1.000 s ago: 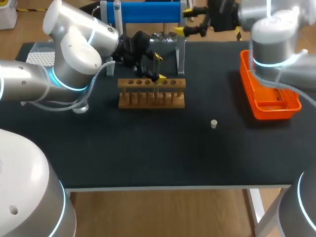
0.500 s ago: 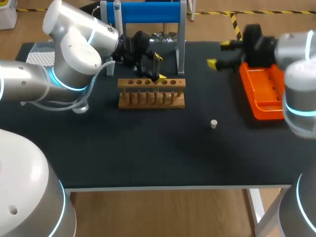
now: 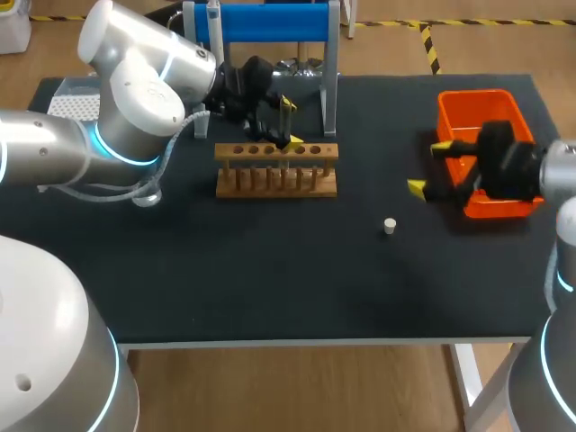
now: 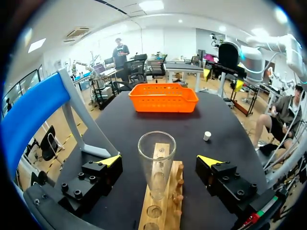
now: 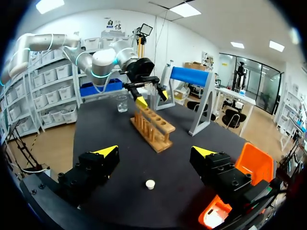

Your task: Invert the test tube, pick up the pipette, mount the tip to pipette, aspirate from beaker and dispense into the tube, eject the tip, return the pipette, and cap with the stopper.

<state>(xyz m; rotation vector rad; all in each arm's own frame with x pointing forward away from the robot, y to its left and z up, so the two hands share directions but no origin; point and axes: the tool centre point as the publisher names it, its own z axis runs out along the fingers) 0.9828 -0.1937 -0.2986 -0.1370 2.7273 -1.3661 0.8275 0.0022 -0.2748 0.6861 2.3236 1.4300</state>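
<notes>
Tube stands upright, mouth up, in wooden rack, between the wide-open fingers of left gripper, neither finger touching it. Stopper lies on table, just ahead of right gripper, which hangs wide open and empty beside orange basket.

Right gripper masks part of the orange basket. Left arm covers most of the beaker. The test tube loses its foot inside the rack, whose near end runs off-frame.
</notes>
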